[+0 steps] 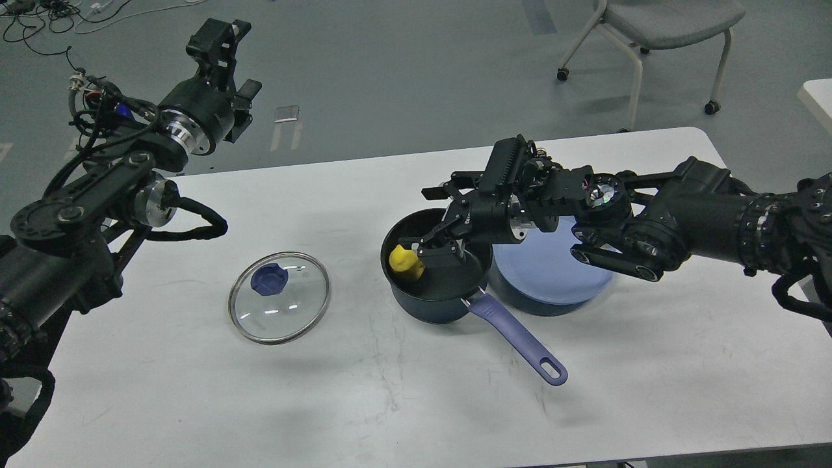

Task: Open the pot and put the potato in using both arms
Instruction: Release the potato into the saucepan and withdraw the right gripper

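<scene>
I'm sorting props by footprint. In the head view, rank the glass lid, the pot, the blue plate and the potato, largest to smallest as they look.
1. blue plate, though partly hidden by the right arm and pot
2-3. pot and glass lid: mouths look alike, so no ranking
4. potato, clearly smallest, inside the pot at the right claw

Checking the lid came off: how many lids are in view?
1: the glass lid lies flat on the table, left of the open pot. None seems hidden.

Two black jointed arms [97, 188] with silver joint rings and looping black cables.
</scene>
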Robot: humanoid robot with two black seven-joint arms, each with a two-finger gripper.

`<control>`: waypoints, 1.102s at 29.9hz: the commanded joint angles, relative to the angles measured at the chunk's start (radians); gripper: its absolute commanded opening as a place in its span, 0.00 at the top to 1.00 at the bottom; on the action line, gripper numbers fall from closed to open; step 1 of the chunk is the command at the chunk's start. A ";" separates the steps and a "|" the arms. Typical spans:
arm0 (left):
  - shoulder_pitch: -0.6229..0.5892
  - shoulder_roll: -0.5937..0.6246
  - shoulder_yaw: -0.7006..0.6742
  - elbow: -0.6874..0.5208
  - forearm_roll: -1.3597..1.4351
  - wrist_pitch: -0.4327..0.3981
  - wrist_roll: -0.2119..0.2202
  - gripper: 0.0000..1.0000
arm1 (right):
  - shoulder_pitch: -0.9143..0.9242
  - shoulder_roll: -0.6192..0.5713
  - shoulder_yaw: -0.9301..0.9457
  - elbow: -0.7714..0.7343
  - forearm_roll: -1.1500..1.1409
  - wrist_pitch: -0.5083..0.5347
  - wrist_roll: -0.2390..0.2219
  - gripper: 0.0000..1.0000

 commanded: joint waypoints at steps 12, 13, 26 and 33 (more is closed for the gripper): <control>0.003 -0.012 -0.064 0.000 -0.058 -0.009 -0.017 0.02 | 0.005 -0.143 0.270 0.003 0.945 0.140 0.000 0.00; 0.011 -0.012 -0.072 -0.001 -0.087 -0.027 -0.015 0.02 | 0.004 -0.175 0.290 0.006 0.993 0.172 -0.001 0.00; 0.270 -0.033 -0.175 -0.009 -0.216 -0.267 -0.012 0.02 | -0.173 -0.384 0.559 0.075 1.353 0.513 -0.146 0.00; 0.318 -0.032 -0.247 -0.055 -0.216 -0.296 -0.009 0.02 | -0.192 -0.412 0.572 0.101 1.377 0.486 -0.161 0.00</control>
